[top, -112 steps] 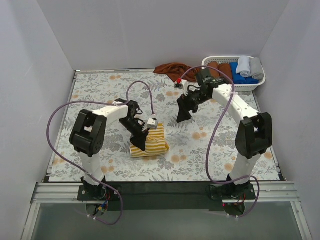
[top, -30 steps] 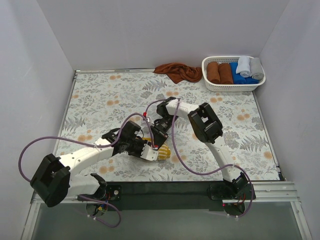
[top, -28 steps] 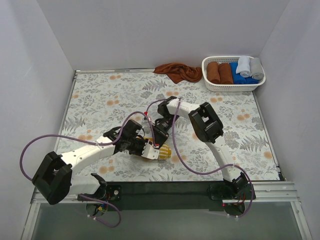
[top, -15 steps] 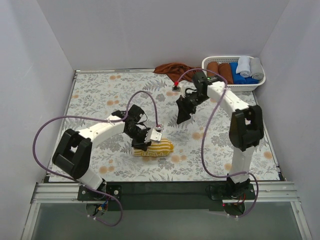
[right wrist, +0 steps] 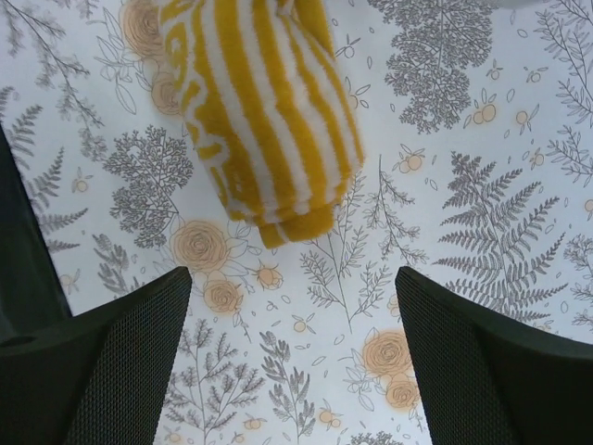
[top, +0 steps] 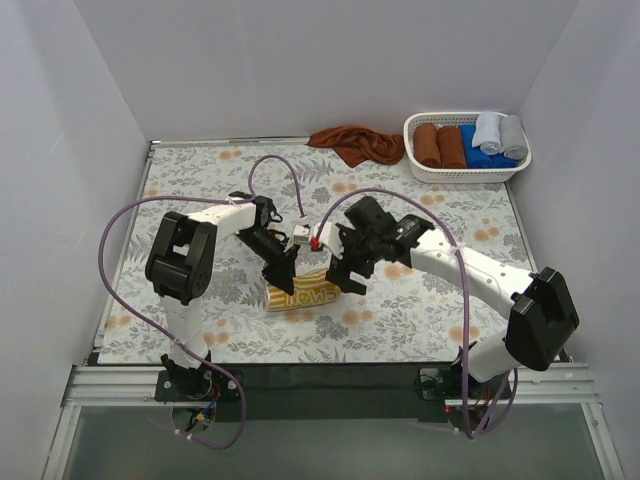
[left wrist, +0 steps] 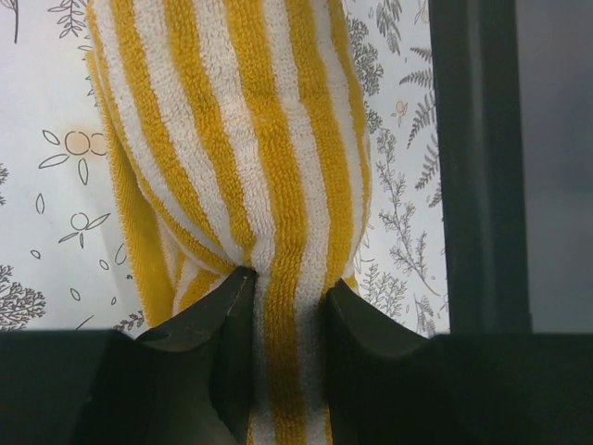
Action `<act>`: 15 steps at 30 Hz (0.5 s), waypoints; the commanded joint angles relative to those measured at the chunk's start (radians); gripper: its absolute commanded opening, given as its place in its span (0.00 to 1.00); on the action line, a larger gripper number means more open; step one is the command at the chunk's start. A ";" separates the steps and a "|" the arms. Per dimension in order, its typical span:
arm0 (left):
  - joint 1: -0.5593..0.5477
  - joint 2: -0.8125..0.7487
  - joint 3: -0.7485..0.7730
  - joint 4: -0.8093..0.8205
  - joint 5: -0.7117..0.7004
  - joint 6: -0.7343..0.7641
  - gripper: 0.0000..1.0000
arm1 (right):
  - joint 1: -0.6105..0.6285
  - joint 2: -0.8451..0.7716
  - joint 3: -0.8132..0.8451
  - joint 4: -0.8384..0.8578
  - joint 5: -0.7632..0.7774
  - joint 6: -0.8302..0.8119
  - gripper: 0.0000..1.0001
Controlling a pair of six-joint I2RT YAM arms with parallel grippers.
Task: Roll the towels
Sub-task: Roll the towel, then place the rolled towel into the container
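The mustard-yellow towel with white stripes [top: 303,293] lies partly rolled into a thick bundle on the floral table cover, front centre. My left gripper [top: 283,272] is at its left end. In the left wrist view the left gripper [left wrist: 283,298] is shut on a pinched fold of the striped towel [left wrist: 241,120]. My right gripper [top: 345,274] hangs at the bundle's right end. In the right wrist view the right gripper [right wrist: 292,357] stands open and empty just short of the rolled end of the striped towel [right wrist: 264,120]. The rust-brown towel [top: 352,142] lies crumpled at the back edge.
A white basket [top: 466,175] at the back right holds two brown rolls, a blue one and grey ones. Purple cables loop above both arms. White walls close the table on three sides, and a black strip [left wrist: 477,167] marks the near edge.
My right arm has come down from the back middle of the table to the towel's right end, and its jaws have stayed open. The left gripper has kept its hold on the striped towel.
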State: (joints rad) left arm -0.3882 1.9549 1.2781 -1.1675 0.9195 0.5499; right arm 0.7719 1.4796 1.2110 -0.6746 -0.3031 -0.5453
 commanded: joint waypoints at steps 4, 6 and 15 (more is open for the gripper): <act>0.032 0.145 0.039 -0.075 -0.070 0.041 0.14 | 0.223 -0.050 -0.134 0.302 0.346 -0.005 0.85; 0.040 0.173 0.073 -0.124 -0.050 0.074 0.14 | 0.275 -0.030 -0.157 0.360 0.406 -0.025 0.85; 0.078 0.305 0.165 -0.225 -0.005 0.157 0.15 | 0.372 0.018 -0.274 0.596 0.452 -0.162 0.88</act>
State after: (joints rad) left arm -0.3073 2.1956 1.4498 -1.4303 1.0660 0.6388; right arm 1.1278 1.4857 0.9638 -0.2214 0.1081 -0.6376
